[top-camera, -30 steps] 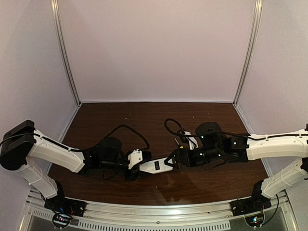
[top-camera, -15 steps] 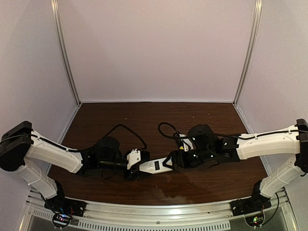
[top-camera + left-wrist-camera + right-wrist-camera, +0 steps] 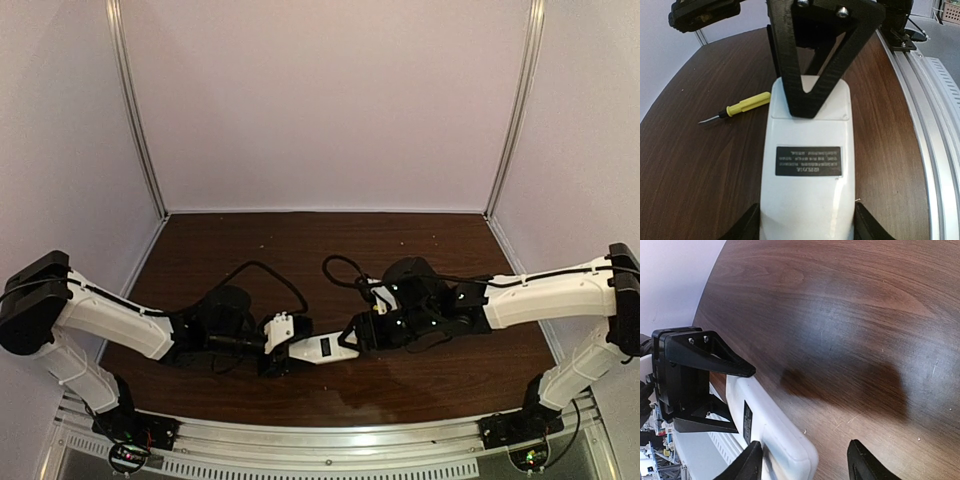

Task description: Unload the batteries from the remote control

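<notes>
The white remote control (image 3: 807,185) lies low over the brown table with its dark label facing up. My left gripper (image 3: 807,227) is shut on its near end, one finger on each long side. In the top view the remote control (image 3: 322,347) bridges the left gripper (image 3: 285,352) and the right gripper (image 3: 350,338). My right gripper (image 3: 807,465) straddles the remote control's (image 3: 775,432) other end. One of its fingers (image 3: 747,462) touches the white body and the other stands clear over bare wood, so it is open. The batteries are hidden.
A yellow-handled screwdriver (image 3: 742,106) lies on the table to the left of the remote. The metal rail (image 3: 925,150) of the table's near edge runs close along the right. Black cables (image 3: 340,265) loop above both wrists.
The right arm has slid left onto the remote's end, and its jaws have narrowed around it. The left gripper and the remote have stayed where they were.
</notes>
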Controlling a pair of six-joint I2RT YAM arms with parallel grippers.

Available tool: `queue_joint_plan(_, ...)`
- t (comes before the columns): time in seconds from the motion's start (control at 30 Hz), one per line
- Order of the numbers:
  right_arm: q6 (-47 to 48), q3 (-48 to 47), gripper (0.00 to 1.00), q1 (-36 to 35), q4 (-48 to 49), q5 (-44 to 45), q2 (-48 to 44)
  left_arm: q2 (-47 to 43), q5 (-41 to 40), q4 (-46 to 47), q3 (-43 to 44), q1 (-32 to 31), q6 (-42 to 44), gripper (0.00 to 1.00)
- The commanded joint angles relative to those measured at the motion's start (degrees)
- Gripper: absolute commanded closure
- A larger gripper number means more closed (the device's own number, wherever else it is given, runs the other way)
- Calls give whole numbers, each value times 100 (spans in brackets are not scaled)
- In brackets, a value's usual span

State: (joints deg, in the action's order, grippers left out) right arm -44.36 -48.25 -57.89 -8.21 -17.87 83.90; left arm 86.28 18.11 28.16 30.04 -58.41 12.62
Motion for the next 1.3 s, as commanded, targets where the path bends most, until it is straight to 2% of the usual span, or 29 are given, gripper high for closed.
queue_joint_plan(0.0, 62, -162, 42, -42, -183, 139, 130, 69, -24, 165, 190, -21, 101, 100)
queue_joint_plan(0.07, 72, -178, 43, -48, -206, 126, 163, 94, -49, 147, 203, -21, 100, 100)
queue_joint_plan(0.2, 102, -209, 51, -61, -292, 177, 205, 110, -71, 124, 221, -16, 100, 100)
queue_joint_plan(0.33, 118, -220, 52, -73, -424, 269, 211, 134, -89, 111, 235, -15, 99, 100)
queue_joint_plan(0.5, 128, -203, 61, -78, -522, 373, 177, 135, -83, 102, 239, -17, 99, 100)
queue_joint_plan(0.93, 248, -34, 76, -74, -396, 265, -14, 18, 39, 186, 155, -16, 91, 100)
queue_joint_plan(1.1, 261, 73, 78, -74, -241, 64, -171, -70, 100, 233, 99, -21, 91, 100)
queue_joint_plan(1.27, 262, 70, 68, -77, -260, 39, -200, -61, 100, 220, 115, -19, 82, 100)
